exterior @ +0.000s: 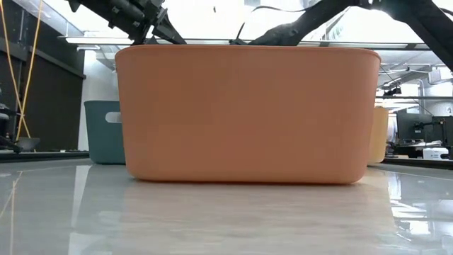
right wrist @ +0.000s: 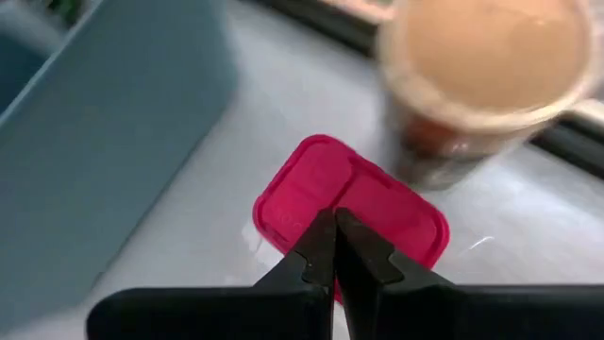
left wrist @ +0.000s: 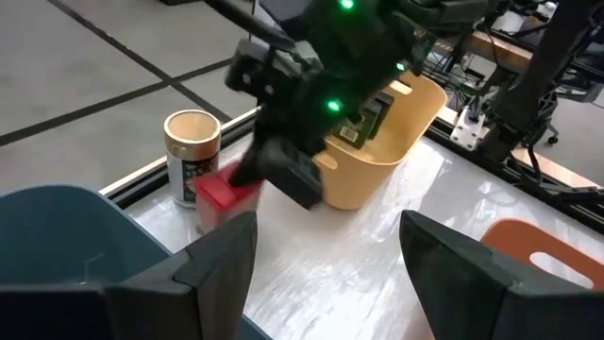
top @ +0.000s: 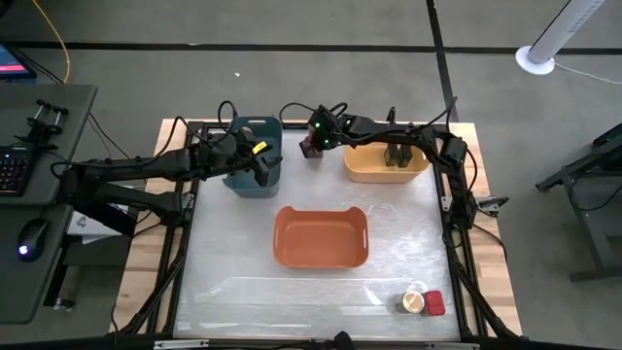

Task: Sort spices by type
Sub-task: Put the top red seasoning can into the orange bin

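The right hand (top: pixel 313 146) is hovering at the upper middle of the high view, between the blue bin (top: pixel 254 156) and the yellow bin (top: pixel 385 163), at a red square tin (right wrist: pixel 349 210) beside a round jar with a tan lid (right wrist: pixel 491 66) that is standing on the surface (top: pixel 292 292). In the right wrist view its 2 fingertips (right wrist: pixel 321 247) are pressed together and are sitting at the tin's red lid; whether they are touching it cannot be told. The left wrist view is showing the same pair: the jar is standing upright with the red tin just beside it, near the end of the yellow bin, partly hidden by the right arm's wrist.

The left hand (top: pixel 260 167) is reaching over the blue bin at the upper left of centre in the high view. In the left wrist view its fingers (left wrist: pixel 222 260) are spread wide apart, released and holding nothing.

Dark blocky containers (top: pixel 397 156) are standing inside the yellow bin. The orange bin (top: pixel 321 236) is lying in the middle of the surface and is filling most of the low view. At the lower right of the high view, 1 more round jar (top: pixel 415 301) and 1 more red tin (top: pixel 433 303) are sitting touching each other on the surface.
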